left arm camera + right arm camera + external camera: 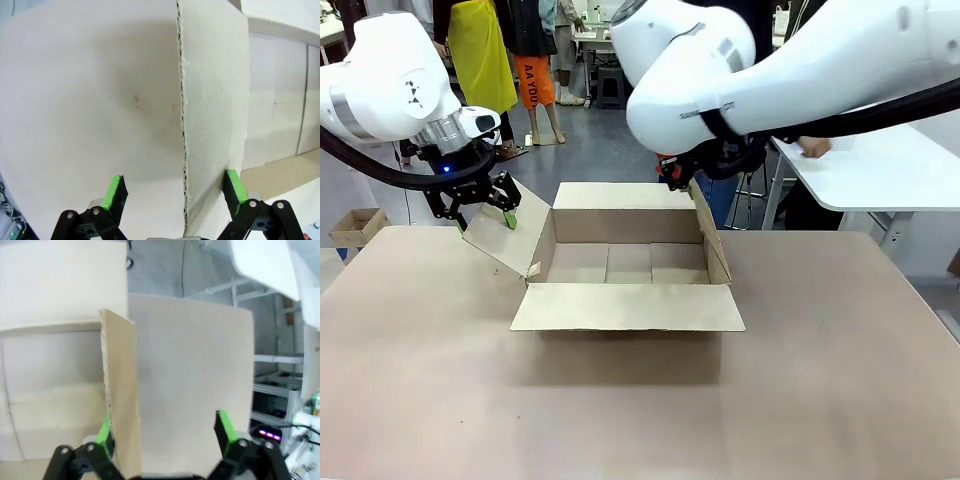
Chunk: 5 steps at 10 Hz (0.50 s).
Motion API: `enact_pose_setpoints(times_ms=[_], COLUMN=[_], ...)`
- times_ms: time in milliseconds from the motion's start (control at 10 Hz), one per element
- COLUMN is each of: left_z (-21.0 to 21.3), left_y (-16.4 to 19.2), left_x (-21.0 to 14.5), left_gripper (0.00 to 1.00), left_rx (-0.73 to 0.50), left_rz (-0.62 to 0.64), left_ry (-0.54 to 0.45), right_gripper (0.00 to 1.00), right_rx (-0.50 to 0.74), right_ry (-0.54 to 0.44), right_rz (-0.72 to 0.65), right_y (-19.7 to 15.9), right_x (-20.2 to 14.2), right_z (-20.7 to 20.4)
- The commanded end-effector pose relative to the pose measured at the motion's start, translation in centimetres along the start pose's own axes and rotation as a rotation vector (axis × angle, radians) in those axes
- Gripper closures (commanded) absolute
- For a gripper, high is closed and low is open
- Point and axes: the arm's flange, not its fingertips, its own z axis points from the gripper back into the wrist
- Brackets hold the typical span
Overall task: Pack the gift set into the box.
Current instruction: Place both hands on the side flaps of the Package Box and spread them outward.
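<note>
Starting on the left: the left pincer (483, 214) is being held at the top edge of the left flap (505, 240) of the box (625, 226), and that flap is being leaned outward over the table (820, 390). In the left wrist view the flap is being straddled edge-on with the jaws spread wide. One green pad (234, 186) is being touched by the cardboard face, and the opposite pad (116, 191) is being held apart from it. So it's released, with nothing being pinched.

The box itself is being shown in the middle of the table, brown cardboard, wide and shallow, top open. Its near flap (628, 307) is being laid out flat toward the camera, and the far flap (618, 195) is being folded outward at the back. Bare cardboard floor is being shown inside.

On the right, the right flap (713, 245) is being stood nearly upright, tipped a bit inward. The right pincer (165, 435) is being positioned over its top edge. Same deal in the right wrist view: the flap is being bracketed by widely spread jaws, one finger (104, 434) just beside the cardboard's edge and the other finger (225, 429) set apart, so it's released too.

Past the box, a person's hand (812, 148) is being rested on a white side table (880, 175).
</note>
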Motion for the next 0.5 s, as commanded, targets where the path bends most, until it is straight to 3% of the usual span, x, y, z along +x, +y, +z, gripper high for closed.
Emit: enact_pose_setpoints(times_ms=[0, 200, 400], left_z=[0.3, 0.3, 0.3], left_y=[0.0, 0.0, 0.0], left_x=[-0.1, -0.1, -0.1], left_gripper=[0.0, 0.0, 0.0], left_rx=[0.013, 0.013, 0.013], left_rz=[0.011, 0.011, 0.011], left_ry=[0.004, 0.004, 0.004], right_gripper=[0.0, 0.0, 0.0], right_rx=[0.089, 0.195, 0.378], right_ry=[-0.004, 0.003, -0.009], right_rz=[-0.048, -0.082, -0.118], right_y=[-4.2, -7.6, -9.7], right_x=[-2.9, -4.2, -5.3], right_z=[-1.7, -3.3, -6.0])
